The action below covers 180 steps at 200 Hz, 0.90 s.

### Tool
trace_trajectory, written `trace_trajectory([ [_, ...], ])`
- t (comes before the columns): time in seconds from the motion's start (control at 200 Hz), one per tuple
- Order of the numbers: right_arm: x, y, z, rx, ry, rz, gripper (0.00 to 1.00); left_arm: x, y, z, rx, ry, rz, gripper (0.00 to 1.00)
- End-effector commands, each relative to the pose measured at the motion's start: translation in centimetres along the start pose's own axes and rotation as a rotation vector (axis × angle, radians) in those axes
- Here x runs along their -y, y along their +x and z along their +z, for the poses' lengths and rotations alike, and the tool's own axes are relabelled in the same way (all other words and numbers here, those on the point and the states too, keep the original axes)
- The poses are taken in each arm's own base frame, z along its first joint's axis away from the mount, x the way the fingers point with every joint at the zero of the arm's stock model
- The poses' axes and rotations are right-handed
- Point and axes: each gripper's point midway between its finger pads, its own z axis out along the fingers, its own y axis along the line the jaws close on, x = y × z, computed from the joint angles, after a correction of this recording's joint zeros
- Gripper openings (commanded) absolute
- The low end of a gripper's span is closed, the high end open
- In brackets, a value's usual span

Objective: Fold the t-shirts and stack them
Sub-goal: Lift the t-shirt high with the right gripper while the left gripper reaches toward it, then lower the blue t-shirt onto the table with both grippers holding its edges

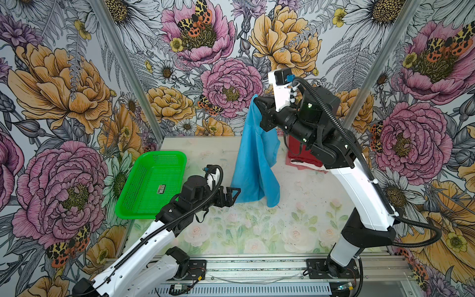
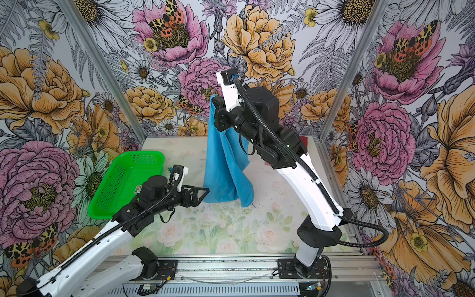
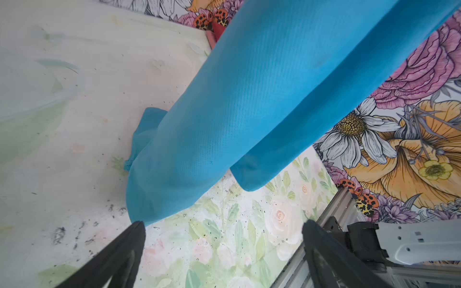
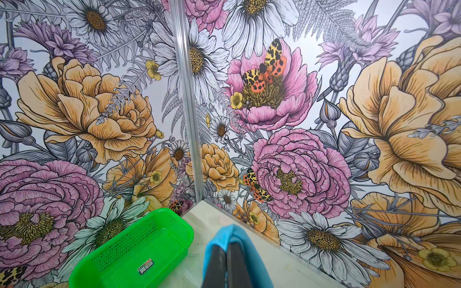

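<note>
T-shirt [image 1: 254, 159], sky-blue, hanging from my right hand [image 1: 257, 102], which pinches its top edge; my left hand [image 1: 235, 193], spread wide, should take the lower corner squarely.

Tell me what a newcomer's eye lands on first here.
First, the sky-blue t-shirt, which hangs over the middle of the table from the shut right gripper. Next, the bright green basket at the table's left edge. The left gripper is open beside the shirt's lower hem.
</note>
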Motion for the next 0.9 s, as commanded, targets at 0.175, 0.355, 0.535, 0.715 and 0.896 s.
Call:
trace_trajectory([
  [0.175,-2.0,-0.8,0.5,0.023,0.009,-0.063,0.00,4.3,0.4,3.8,0.186,0.024,0.072,0.99],
  [0.355,-2.8,-4.8,0.3,0.156,-0.011,-0.057,0.00,4.0,-2.2,2.6,0.252,-0.053,0.074,0.99],
  [0.535,1.5,-7.8,0.8,0.295,0.138,0.001,0.00,3.0,-6.0,-2.8,0.345,-0.093,0.091,0.99],
  [0.715,8.9,-4.6,0.0,0.177,0.381,0.053,0.00,2.1,-6.9,-5.2,0.351,-0.098,0.092,0.99],
  [0.896,15.8,11.5,0.0,-0.199,0.556,0.143,0.00,1.7,-5.4,-3.0,0.236,-0.080,0.097,0.99],
])
